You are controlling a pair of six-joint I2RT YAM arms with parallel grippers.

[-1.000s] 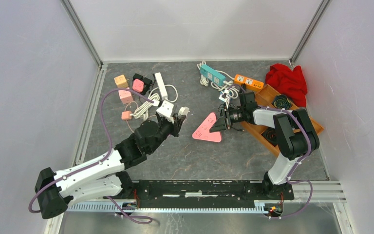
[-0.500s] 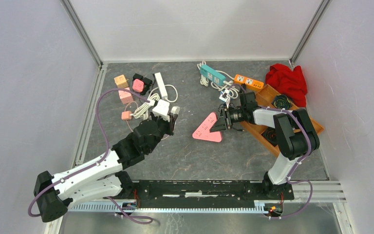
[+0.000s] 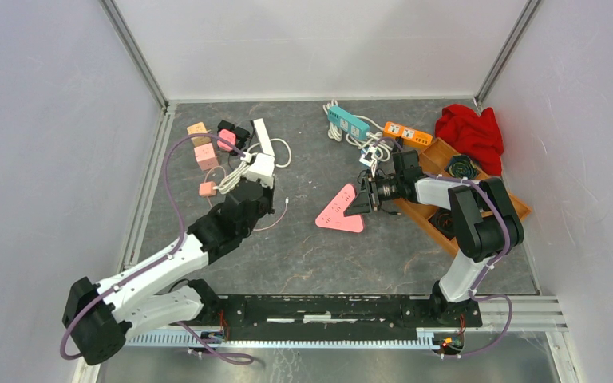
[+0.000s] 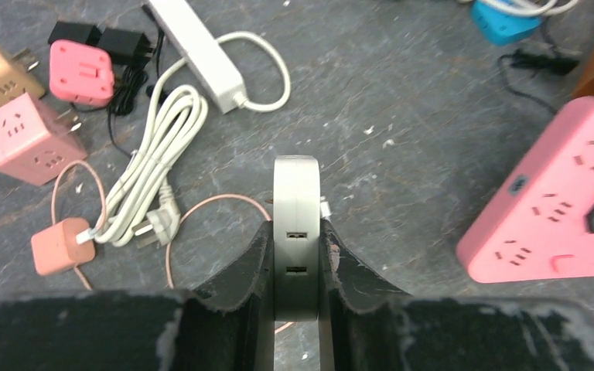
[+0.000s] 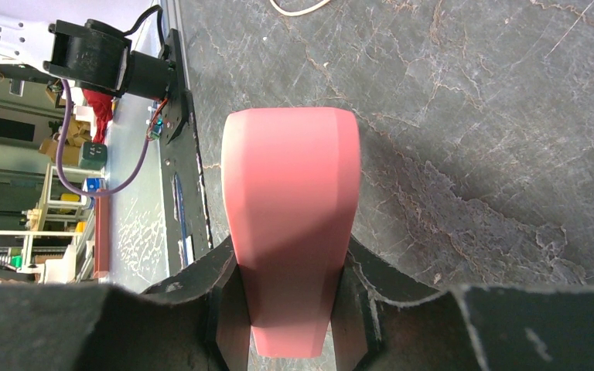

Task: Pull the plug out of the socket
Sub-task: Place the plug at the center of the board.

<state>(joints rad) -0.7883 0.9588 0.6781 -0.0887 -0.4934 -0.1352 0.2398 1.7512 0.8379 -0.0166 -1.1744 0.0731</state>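
Note:
The plug (image 4: 297, 202), a white flat adapter with two small ports on its edge, is clamped between the fingers (image 4: 249, 259) of my left gripper (image 4: 296, 232). In the top view the plug (image 3: 261, 168) is held at the left gripper (image 3: 259, 179), well left of the socket. The socket (image 3: 337, 211) is a pink triangular power strip held up off the grey table by my right gripper. My right gripper (image 3: 361, 199) is shut on the socket's right corner. In the right wrist view the socket (image 5: 290, 193) fills the space between the jaws of the right gripper (image 5: 290, 267). Plug and socket are apart.
Left of the plug lie a coiled white cable (image 4: 155, 154), a white power strip (image 3: 262, 137), pink cube adapters (image 3: 206, 157) and a small pink charger (image 4: 56, 246) with a thin pink lead. A teal strip (image 3: 348, 122), an orange strip (image 3: 407, 132), a wooden tray (image 3: 435, 150) and red cloth (image 3: 471, 132) sit at the back right.
My left arm has carried the white plug to the left and back, away from the pink socket and toward the pile of adapters. The right arm and socket have not moved.

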